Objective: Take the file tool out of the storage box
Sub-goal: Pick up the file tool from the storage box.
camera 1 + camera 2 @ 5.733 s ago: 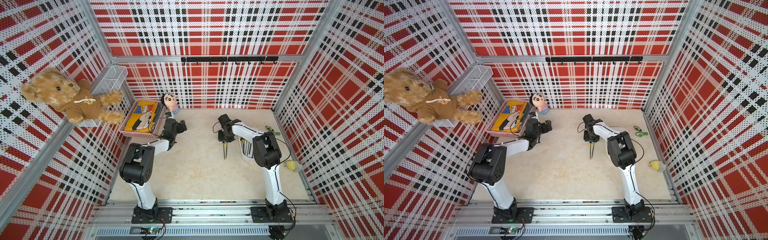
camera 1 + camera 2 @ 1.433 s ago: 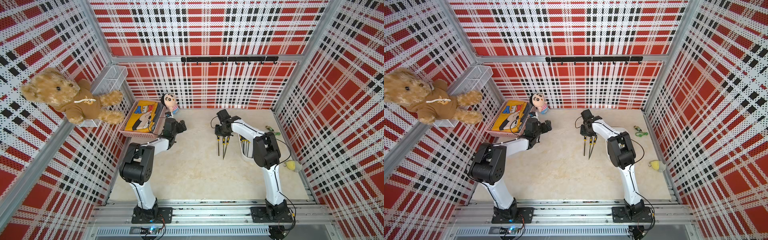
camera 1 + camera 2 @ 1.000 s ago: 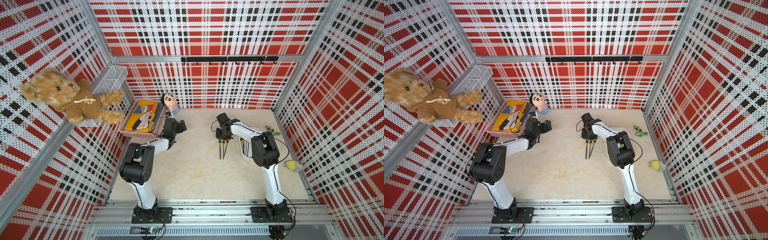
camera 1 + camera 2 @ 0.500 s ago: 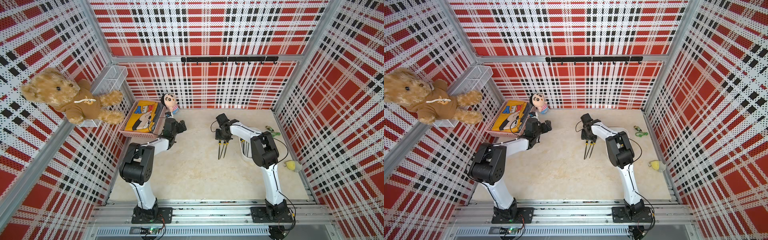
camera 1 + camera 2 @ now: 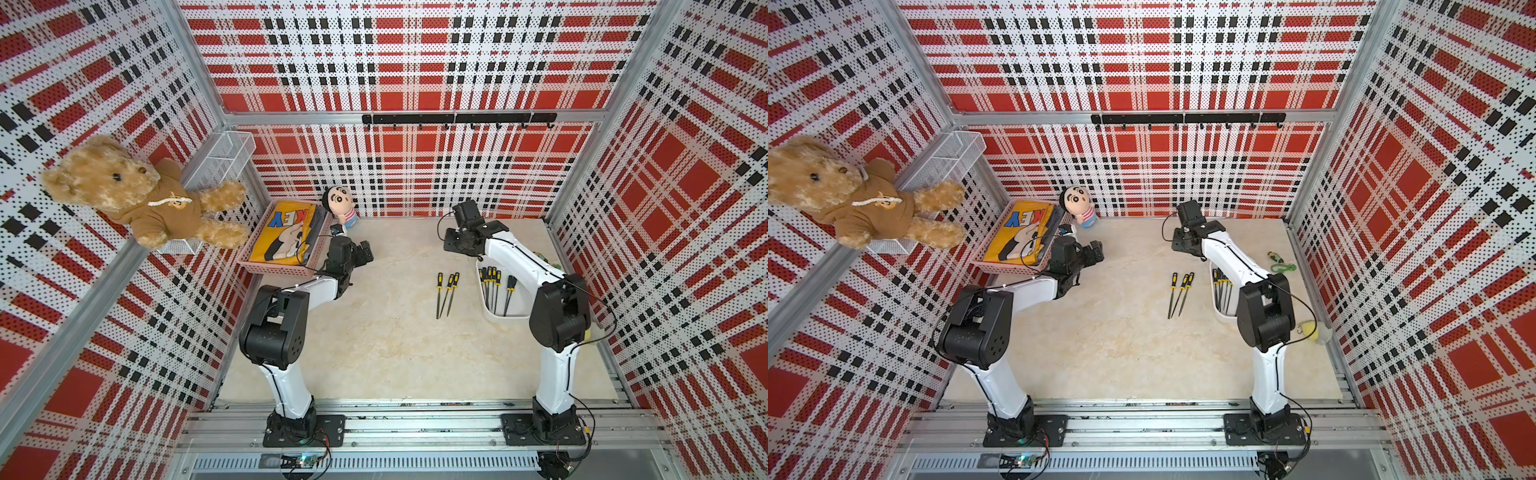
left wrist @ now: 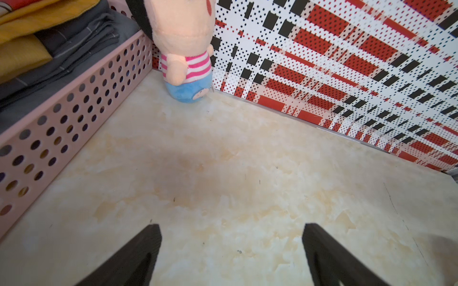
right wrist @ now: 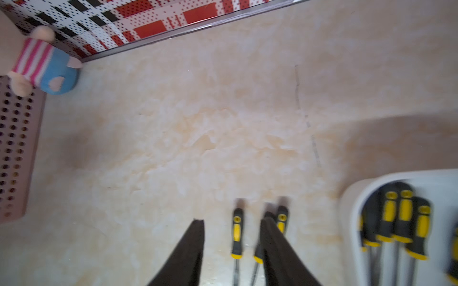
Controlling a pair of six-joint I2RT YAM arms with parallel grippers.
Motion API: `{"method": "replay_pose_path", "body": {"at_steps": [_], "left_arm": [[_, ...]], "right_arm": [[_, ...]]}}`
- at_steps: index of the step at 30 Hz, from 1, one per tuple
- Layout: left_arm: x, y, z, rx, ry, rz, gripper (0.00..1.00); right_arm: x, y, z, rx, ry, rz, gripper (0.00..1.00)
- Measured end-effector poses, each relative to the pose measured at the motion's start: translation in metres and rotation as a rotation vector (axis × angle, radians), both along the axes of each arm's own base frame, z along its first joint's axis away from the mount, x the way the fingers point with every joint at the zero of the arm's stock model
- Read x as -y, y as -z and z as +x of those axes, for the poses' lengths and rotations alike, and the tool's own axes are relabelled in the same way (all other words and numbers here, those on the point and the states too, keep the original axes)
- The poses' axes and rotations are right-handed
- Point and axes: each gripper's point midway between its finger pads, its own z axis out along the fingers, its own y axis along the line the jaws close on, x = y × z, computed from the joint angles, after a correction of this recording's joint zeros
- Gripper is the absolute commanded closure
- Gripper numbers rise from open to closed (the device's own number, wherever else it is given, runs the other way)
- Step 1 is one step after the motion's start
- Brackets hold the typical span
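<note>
Three files point(image 5: 446, 293) with black-and-yellow handles are lying side by side on the marbled table point(image 5: 374, 353). They are just beside the storage box point(image 5: 505, 319) and outside it, with handles pointing toward the back wall and tips toward the robot's bases. The storage box, a plain white tub, is sitting on the table partly under the right arm. It is holding more files point(image 5: 492, 286) of the same kind, lying lengthwise.

The right gripper point(image 7: 233, 219) is hanging over the table just past the handle ends of the three files, clear of them. Its jaws are standing apart with nothing between them. In the blurred right wrist view, one handle is showing on the table through the gap.

The left gripper point(image 6: 231, 226) is sitting low over bare table near the pink perforated basket point(image 5: 274, 268), jaws wide apart and empty. That basket is carrying a folded yellow cloth point(image 5: 286, 237). A plush doll point(image 5: 338, 205) is standing against the back wall just beside the basket's corner.

On the left wall a teddy bear point(image 5: 137, 195) in a brown hoodie is leaning against a white wire-mesh basket point(image 5: 220, 160). A black hook rail point(image 5: 457, 119) is running across the back wall.
</note>
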Motion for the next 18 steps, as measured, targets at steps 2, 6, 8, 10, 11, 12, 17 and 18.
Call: {"method": "replay_pose_path", "body": {"at_steps": [2, 6, 8, 10, 11, 12, 17, 18], "left_arm": [[0.000, 0.000, 0.000, 0.000, 0.000, -0.001, 0.04], [0.000, 0.000, 0.000, -0.001, 0.001, -0.001, 0.04], [0.000, 0.001, 0.000, -0.003, 0.002, -0.001, 0.04], [0.000, 0.003, 0.000, -0.006, 0.002, -0.001, 0.04], [0.000, 0.004, 0.000, -0.007, 0.001, -0.001, 0.04], [0.000, 0.004, 0.000, -0.009, 0.001, -0.001, 0.04], [0.000, 0.004, 0.000, -0.009, 0.001, 0.000, 0.04], [0.000, 0.004, 0.000, -0.009, 0.001, 0.000, 0.04]], "right_arm": [[0.036, 0.009, -0.004, -0.031, 0.064, -0.010, 0.67], [0.100, 0.042, -0.014, -0.125, 0.164, -0.055, 0.67], [0.123, 0.056, -0.023, -0.172, 0.195, -0.082, 0.67], [0.137, 0.067, -0.030, -0.204, 0.209, -0.097, 0.67], [0.141, 0.071, -0.032, -0.216, 0.211, -0.100, 0.67], [0.145, 0.075, -0.036, -0.229, 0.214, -0.103, 0.67], [0.155, 0.092, -0.041, -0.270, 0.211, -0.121, 0.67], [0.156, 0.096, -0.041, -0.277, 0.207, -0.126, 0.67]]}}
